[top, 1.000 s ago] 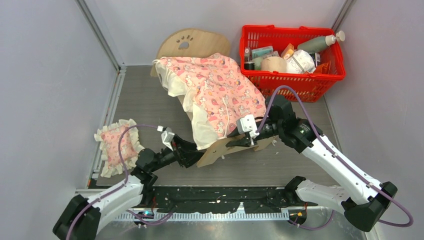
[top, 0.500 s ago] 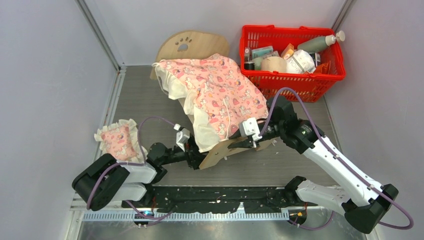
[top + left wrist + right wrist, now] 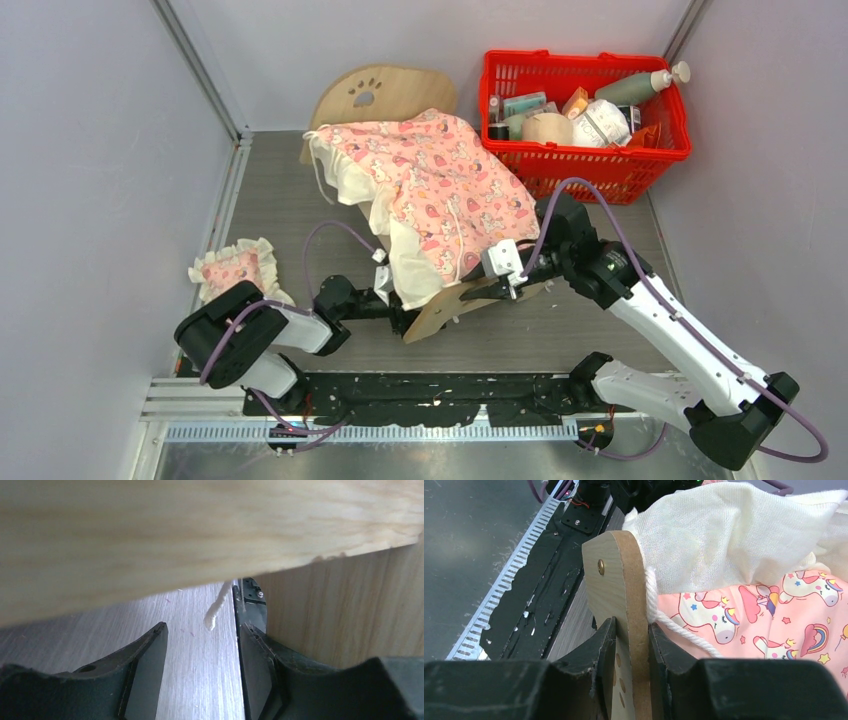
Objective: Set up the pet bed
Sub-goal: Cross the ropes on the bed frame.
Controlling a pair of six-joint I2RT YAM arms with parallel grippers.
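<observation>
While bare table (image 3: 280,205) opens at nine o'clock, right gripper (image 3: 507,284) clamps the pet bed's (image 3: 400,88) plywood footboard (image 3: 448,304) below its pink blanket (image 3: 440,180); left gripper (image 3: 396,306) gapes alongside.

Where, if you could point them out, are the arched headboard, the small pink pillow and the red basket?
arched headboard (image 3: 405,88): top view, bare wood right of the paw cutout.
small pink pillow (image 3: 234,270): top view, its pink middle.
red basket (image 3: 640,172): top view, its near wall.

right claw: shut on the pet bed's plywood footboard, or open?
Shut on it. Right wrist view: the right claw has both fingers pressed against opposite faces of the light plywood footboard.
</observation>
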